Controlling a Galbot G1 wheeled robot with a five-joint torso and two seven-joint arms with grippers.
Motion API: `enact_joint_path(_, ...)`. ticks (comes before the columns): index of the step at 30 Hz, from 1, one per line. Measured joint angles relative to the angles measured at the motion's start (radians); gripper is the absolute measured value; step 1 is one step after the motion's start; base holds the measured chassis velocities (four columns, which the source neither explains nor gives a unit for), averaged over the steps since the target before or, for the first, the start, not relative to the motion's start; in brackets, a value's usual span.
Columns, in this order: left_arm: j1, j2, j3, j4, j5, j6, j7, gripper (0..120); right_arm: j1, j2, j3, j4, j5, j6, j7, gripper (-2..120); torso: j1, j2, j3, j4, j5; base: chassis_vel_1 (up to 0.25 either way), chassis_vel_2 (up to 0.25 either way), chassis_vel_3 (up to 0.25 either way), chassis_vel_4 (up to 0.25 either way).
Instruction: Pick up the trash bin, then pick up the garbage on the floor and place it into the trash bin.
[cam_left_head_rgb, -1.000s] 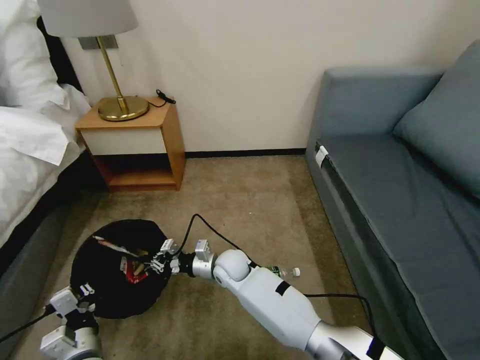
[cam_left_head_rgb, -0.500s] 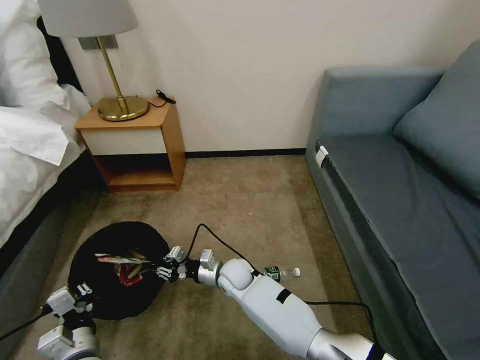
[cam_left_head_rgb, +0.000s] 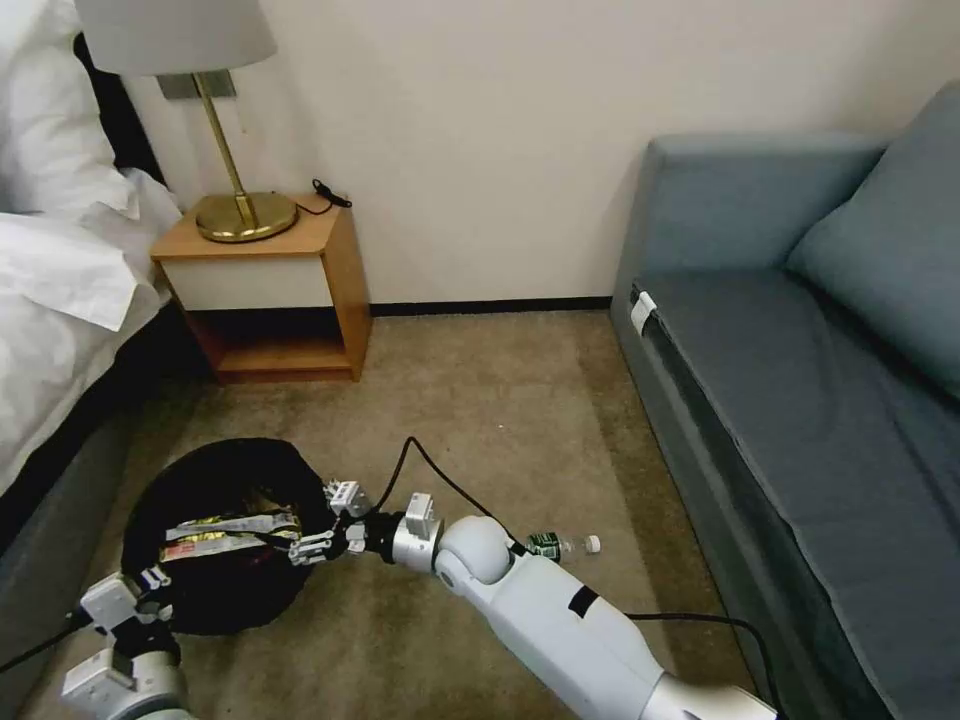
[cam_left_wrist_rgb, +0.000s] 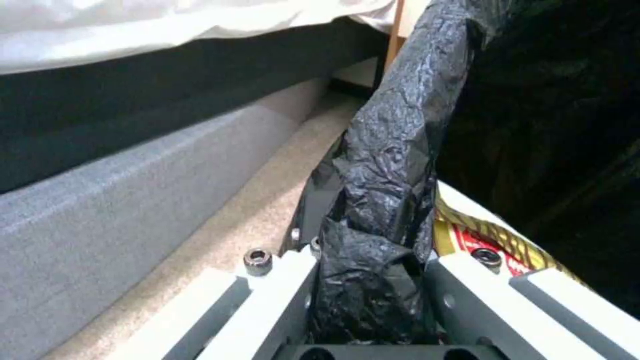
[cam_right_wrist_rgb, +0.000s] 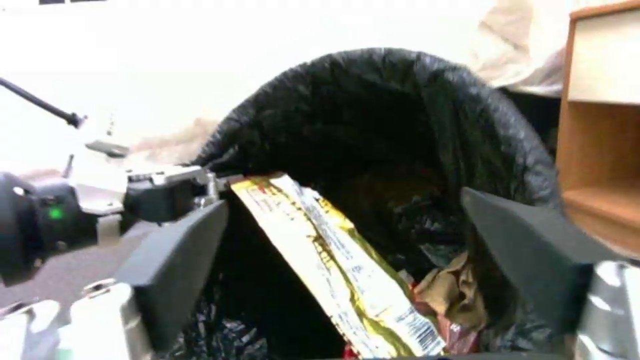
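Note:
The trash bin (cam_left_head_rgb: 215, 470), black and lined with a black bag, is tipped with its mouth toward me. My left gripper (cam_left_head_rgb: 152, 580) is shut on its near rim; in the left wrist view the fingers (cam_left_wrist_rgb: 280, 295) pinch the bag's crumpled edge (cam_left_wrist_rgb: 380, 240). The right gripper (cam_left_head_rgb: 318, 528) is open at the bin's right rim, with a long yellow-green wrapper (cam_left_head_rgb: 228, 527) (cam_right_wrist_rgb: 333, 270) between its fingers. The wrapper lies loose inside the bin, above crumpled brown paper (cam_right_wrist_rgb: 450, 290). A small clear bottle (cam_left_head_rgb: 560, 546) lies on the carpet behind the right forearm.
A wooden nightstand (cam_left_head_rgb: 275, 290) with a brass lamp (cam_left_head_rgb: 240, 200) stands against the far wall. The bed (cam_left_head_rgb: 60, 300) runs along the left and a grey-blue sofa (cam_left_head_rgb: 800, 400) along the right. Open carpet (cam_left_head_rgb: 500, 400) lies between them. A black cable (cam_left_head_rgb: 440, 475) trails from the right wrist.
The bin has shifted left and tipped its mouth more toward me. The yellow-green wrapper now lies flatter across the inside. The right gripper has stayed at the bin's right rim.

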Motion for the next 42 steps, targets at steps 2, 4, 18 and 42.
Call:
enact_joint_path(2,0.0,0.001,-0.001,-0.001,0.0,0.0,0.0,3,-0.011,-0.007,0.009,0.015,-0.003,0.004,0.001,99,0.0,0.0,0.0,-0.0001,0.0,0.0,0.0,0.0,0.0)
enact_joint_path(4,0.002,0.002,-0.003,-0.003,-0.001,0.001,-0.001,3,-0.027,-0.023,0.026,0.036,-0.008,0.009,0.001,99,0.0,0.0,0.0,0.0,0.0,0.0,0.0,0.0,0.0)
enact_joint_path(18,0.013,0.047,-0.025,-0.023,-0.017,-0.012,0.007,3,-0.11,-0.17,0.206,0.169,-0.083,-0.029,-0.053,100,0.0,0.0,0.0,-0.0001,0.0003,0.0,0.0,0.0,0.0)
enact_joint_path(42,0.047,-0.015,-0.027,-0.01,0.032,-0.058,0.019,3,-0.096,-0.321,0.48,-0.178,-0.711,0.079,-0.276,100,0.0,0.0,0.0,0.0,0.0001,0.0,0.0,0.0,0.0)
